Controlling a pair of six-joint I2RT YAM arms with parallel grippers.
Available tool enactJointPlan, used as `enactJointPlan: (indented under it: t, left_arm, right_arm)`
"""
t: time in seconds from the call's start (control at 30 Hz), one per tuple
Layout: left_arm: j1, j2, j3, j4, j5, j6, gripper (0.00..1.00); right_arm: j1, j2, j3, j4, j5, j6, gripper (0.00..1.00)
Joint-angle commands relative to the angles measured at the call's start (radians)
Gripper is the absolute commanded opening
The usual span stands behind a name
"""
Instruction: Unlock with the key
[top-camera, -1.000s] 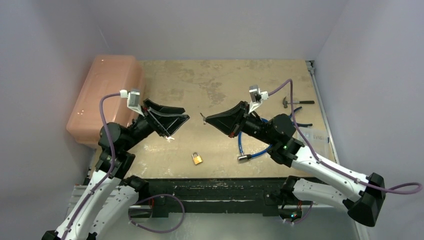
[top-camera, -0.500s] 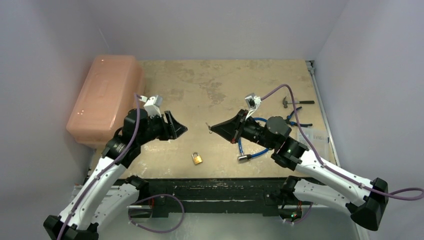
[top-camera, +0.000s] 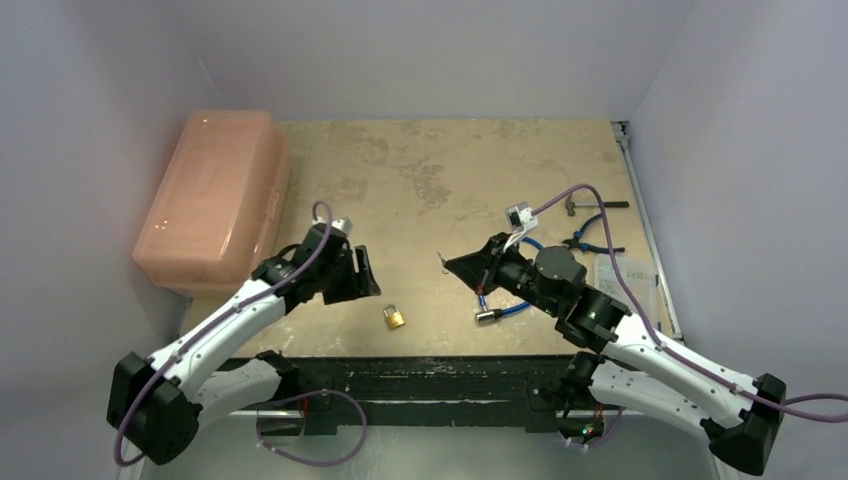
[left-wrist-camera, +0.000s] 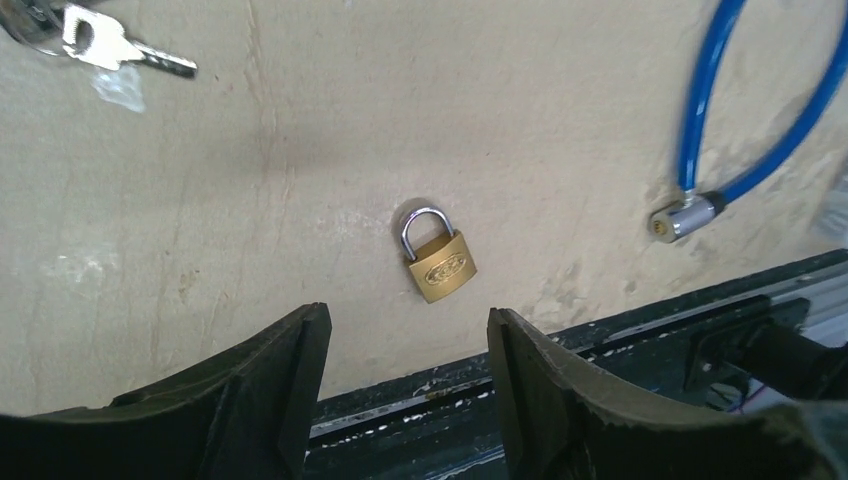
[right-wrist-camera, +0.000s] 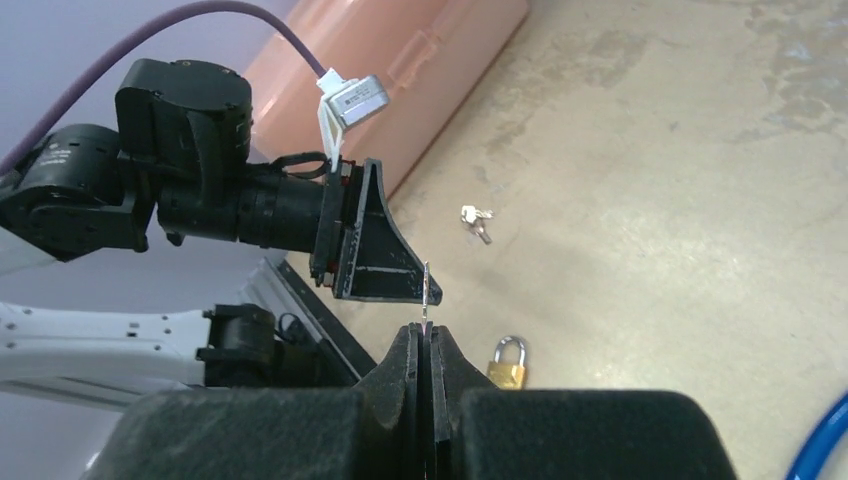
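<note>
Two arms lean in over the tan table (top-camera: 450, 170), and the little gold padlock (top-camera: 395, 318) lies flat near the front edge, between them, with nothing touching it; the left gripper (top-camera: 367, 283) hangs just up and to the left of it, and from above I cannot see how wide it is; its own wrist camera tells me, for there the two black fingers (left-wrist-camera: 290, 390) stand well apart, with the padlock showing in the gap and its silver loop pointing away; that same view shows a small bunch of spare keys (left-wrist-camera: 85, 35) on the table, which the top view hides behind the arm; the right gripper (top-camera: 447, 264) is squeezed tight on a thin key (right-wrist-camera: 428, 290), which sticks out past the fingertips, up in the air; from above that key is only a tiny speck; a blue cable lock (top-camera: 500, 305) lies beside the right arm, and a pink box (top-camera: 210, 195) sits at the left.
</note>
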Motion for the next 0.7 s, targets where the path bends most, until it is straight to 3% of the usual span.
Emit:
enactJointPlan:
  t: [0.0,0.3,0.67]
  left_arm:
    - [-0.122,0.120,0.038,-0.018,-0.149,-0.112,0.63]
    - [-0.304,0.313,0.119,0.005,-0.256,-0.252,0.59]
    - [-0.357,0.388,0.107,0.040,-0.299,-0.348,0.57]
  right_arm:
    - [-0.002,-0.041,-0.037,-0.045,0.040,-0.042,0.00]
    - [-0.002,-0.093,-0.074,-0.086,0.029,-0.072,0.00]
    - [-0.002,-0.129,-0.102,-0.117,0.046,-0.065,0.00]
